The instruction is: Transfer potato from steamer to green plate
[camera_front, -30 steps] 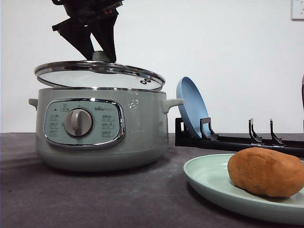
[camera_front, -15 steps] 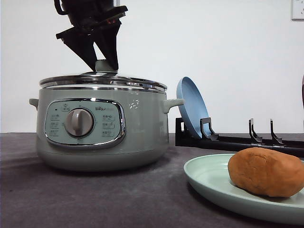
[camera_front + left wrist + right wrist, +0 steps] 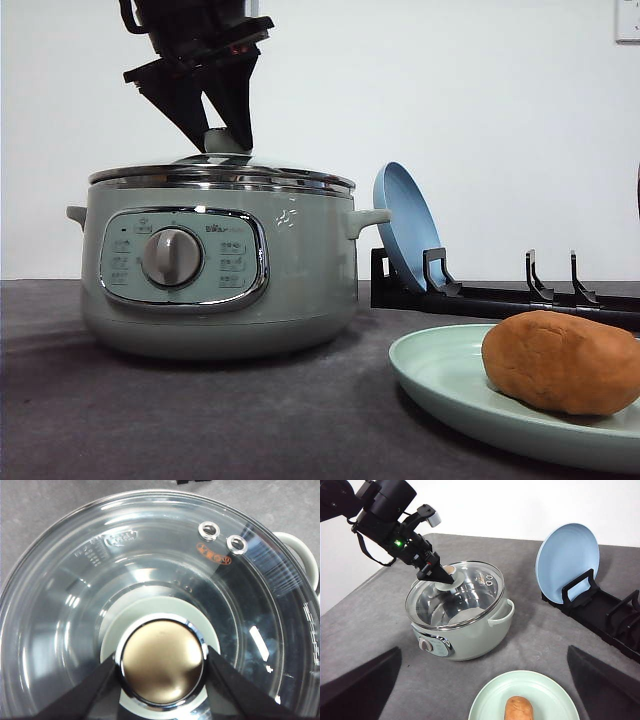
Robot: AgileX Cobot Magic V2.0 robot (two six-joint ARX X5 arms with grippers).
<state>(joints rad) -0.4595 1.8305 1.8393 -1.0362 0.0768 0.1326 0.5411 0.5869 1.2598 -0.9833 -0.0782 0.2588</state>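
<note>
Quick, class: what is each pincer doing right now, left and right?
Left pincer: closed on the lid knob, with the lid seated on the steamer.
Right pincer: open, holding nothing, hovering well away from the potato on the green plate.

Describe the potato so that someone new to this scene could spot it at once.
Start at the big sage-green steamer on the grey table, then look nearer the robot to the wide green plate. The potato lies on it: a matte orange-brown oval lump, the one warm-coloured thing here.
</note>
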